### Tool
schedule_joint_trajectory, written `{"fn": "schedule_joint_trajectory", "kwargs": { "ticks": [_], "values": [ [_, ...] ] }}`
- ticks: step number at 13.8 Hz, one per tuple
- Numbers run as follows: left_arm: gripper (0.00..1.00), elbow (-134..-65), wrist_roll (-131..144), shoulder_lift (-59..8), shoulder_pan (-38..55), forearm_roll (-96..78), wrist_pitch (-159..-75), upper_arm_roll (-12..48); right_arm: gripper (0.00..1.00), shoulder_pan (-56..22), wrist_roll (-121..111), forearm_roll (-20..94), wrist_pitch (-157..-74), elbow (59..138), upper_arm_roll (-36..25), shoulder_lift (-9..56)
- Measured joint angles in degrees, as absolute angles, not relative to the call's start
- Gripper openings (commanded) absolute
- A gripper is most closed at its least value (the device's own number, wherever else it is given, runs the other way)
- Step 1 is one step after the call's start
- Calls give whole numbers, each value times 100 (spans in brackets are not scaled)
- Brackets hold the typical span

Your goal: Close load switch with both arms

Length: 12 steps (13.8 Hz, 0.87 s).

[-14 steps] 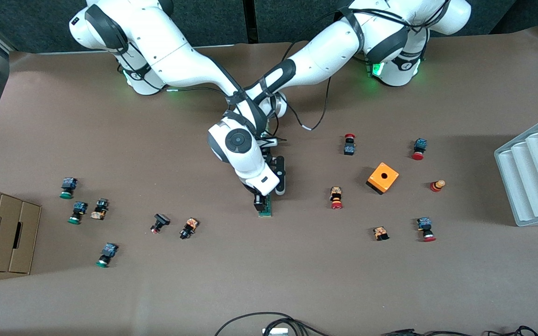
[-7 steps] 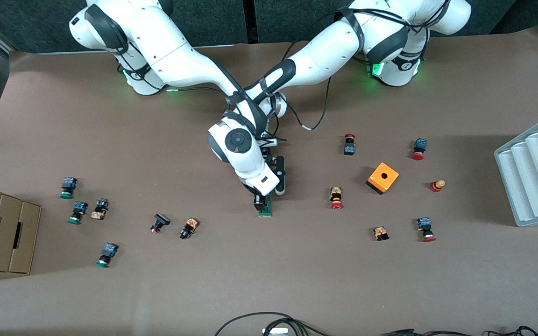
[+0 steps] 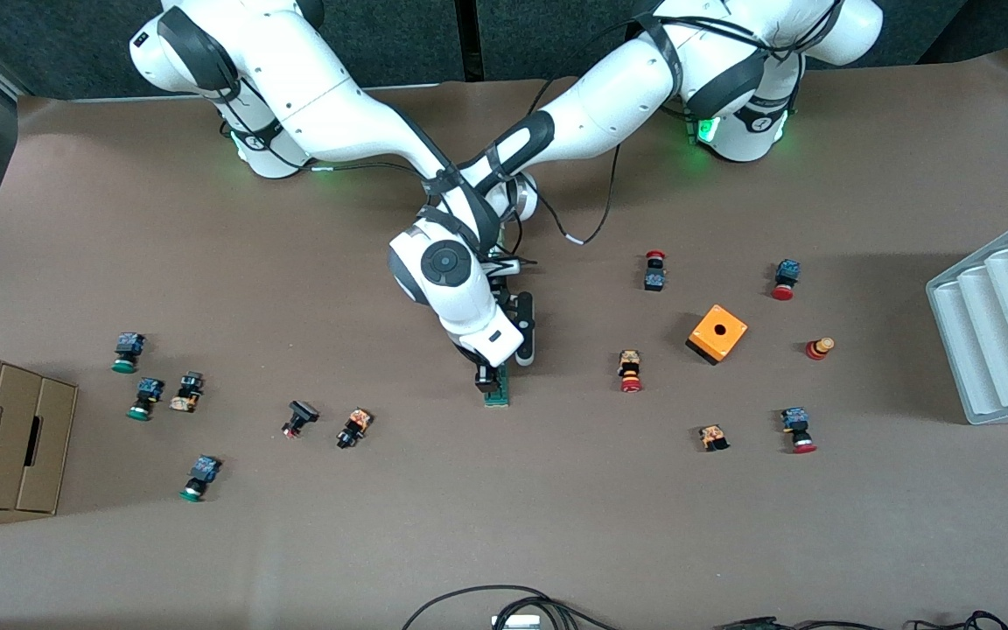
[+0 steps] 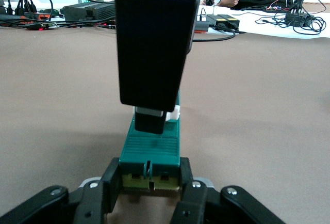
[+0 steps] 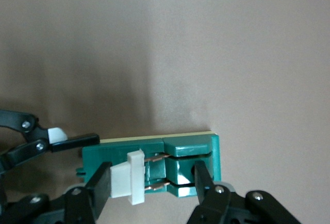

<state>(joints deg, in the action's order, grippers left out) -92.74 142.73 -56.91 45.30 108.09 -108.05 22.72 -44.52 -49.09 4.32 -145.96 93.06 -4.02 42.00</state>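
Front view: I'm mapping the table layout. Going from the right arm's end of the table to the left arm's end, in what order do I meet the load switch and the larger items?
cardboard box → load switch → orange cube box → white ridged tray

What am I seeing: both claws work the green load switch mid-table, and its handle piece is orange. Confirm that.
Not quite. The load switch is green and the left claw grips it mid-table, with the right claw still open around it, but its handle piece is white, not orange. The right wrist view shows this.
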Motion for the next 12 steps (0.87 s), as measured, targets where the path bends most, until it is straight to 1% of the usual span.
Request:
{"fn": "schedule_joint_trajectory", "kwargs": {
  "ticks": [12],
  "values": [
    [22, -9275, 14273, -5692, 4531, 10808, -10807, 2273, 71, -4290, -4964, 432, -14501, 9098, -536, 4136]
  ]
}}
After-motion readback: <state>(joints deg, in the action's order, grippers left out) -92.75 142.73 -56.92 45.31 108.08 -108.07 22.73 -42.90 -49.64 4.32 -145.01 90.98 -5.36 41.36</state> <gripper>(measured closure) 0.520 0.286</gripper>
